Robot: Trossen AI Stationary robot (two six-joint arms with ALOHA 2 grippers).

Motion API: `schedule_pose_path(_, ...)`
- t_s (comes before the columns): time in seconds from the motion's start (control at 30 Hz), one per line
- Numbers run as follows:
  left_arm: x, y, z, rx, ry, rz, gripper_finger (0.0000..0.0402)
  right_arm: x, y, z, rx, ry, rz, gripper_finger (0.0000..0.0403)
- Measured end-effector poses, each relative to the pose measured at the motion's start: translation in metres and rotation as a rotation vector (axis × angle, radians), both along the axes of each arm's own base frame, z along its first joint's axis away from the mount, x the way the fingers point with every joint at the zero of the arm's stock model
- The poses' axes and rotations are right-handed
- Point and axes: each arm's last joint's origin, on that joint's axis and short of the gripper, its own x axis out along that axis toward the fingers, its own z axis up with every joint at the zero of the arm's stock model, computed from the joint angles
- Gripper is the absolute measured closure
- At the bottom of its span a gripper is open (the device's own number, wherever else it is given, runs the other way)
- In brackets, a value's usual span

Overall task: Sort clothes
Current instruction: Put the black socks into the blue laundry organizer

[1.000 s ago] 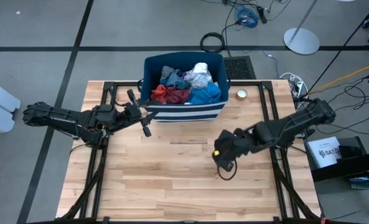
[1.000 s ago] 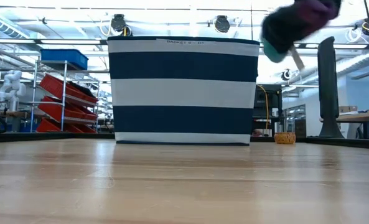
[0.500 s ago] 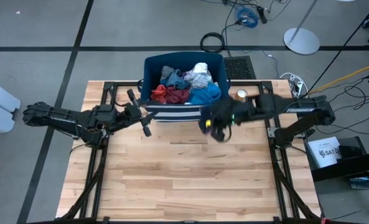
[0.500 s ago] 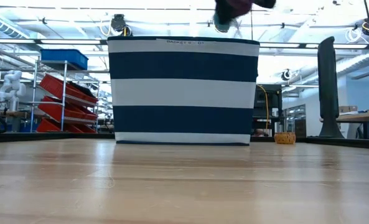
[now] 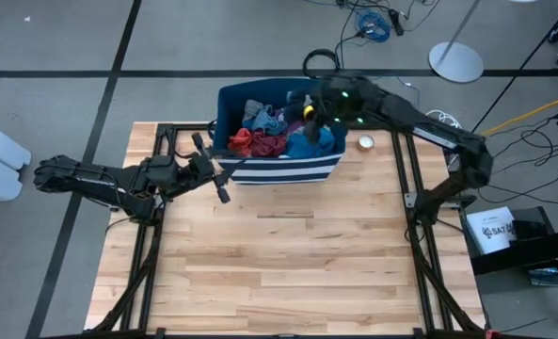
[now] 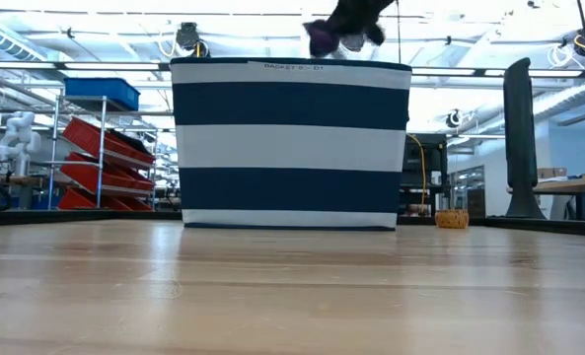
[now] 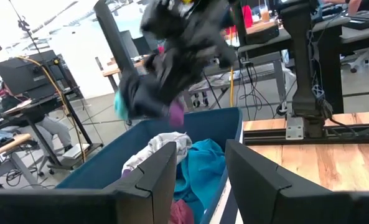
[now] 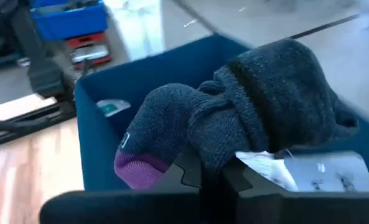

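My right gripper point(image 5: 309, 111) is shut on a dark grey sock point(image 8: 246, 118) with a purple toe point(image 8: 133, 168) and holds it above the navy, white-striped bin point(image 5: 279, 170). The low view shows the sock point(image 6: 343, 24) just over the bin's rim. Inside the bin lie red point(image 5: 252, 143), teal point(image 5: 314, 143), blue-grey point(image 5: 260, 118) and white point(image 7: 162, 149) clothes. My left gripper point(image 5: 217, 181) stands open and level by the bin's left front corner, holding nothing. My right gripper pinches a bunched fold of the sock point(image 8: 216, 157) between its two fingers. They come slanting down from the table's right side. The sock is lifted clear above the bin, crumpled, its purple toe drooping to one side of the fingers.
A small round tan thing point(image 5: 365, 143) sits on the table just right of the bin. The wooden table top point(image 5: 288, 264) spreads out bare toward the near edge. Black frame rails point(image 5: 147, 254) run along both sides. Cables lie on the floor behind.
My right gripper has swung from the table's right middle toward the far edge and up, carrying the sock from low over the table to above the bin, and has tipped more level. It has stayed shut.
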Motion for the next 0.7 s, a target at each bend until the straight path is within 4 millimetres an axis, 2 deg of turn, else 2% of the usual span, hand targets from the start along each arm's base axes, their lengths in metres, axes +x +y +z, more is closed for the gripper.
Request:
schedule_pose_path(0.1, 0.000, 0.000, 0.000, 0.000, 0.001, 0.000, 0.0253, 0.013, -0.021, -0.021, 0.043, 0.037, 0.035, 0.0401)
schedule_pose_path(0.27, 0.000, 0.000, 0.000, 0.001, 0.002, 0.000, 0.0253, 0.026, -0.044, -0.056, 0.039, 0.194, 0.002, 0.0401)
schedule_pose_path(0.43, 0.000, 0.000, 0.000, 0.001, 0.003, 0.000, 0.0253, 0.018, -0.059, -0.086, 0.001, 0.474, -0.134, 0.0401)
schedule_pose_path(0.57, 0.000, 0.000, 0.000, 0.001, 0.003, 0.000, 0.0253, 0.006, -0.066, -0.102, -0.017, 0.681, -0.240, 0.0401)
schedule_pose_path(0.7, 0.000, 0.001, 0.000, 0.001, 0.003, 0.004, 0.0253, 0.003, -0.067, -0.107, 0.013, 0.732, -0.231, 0.0401)
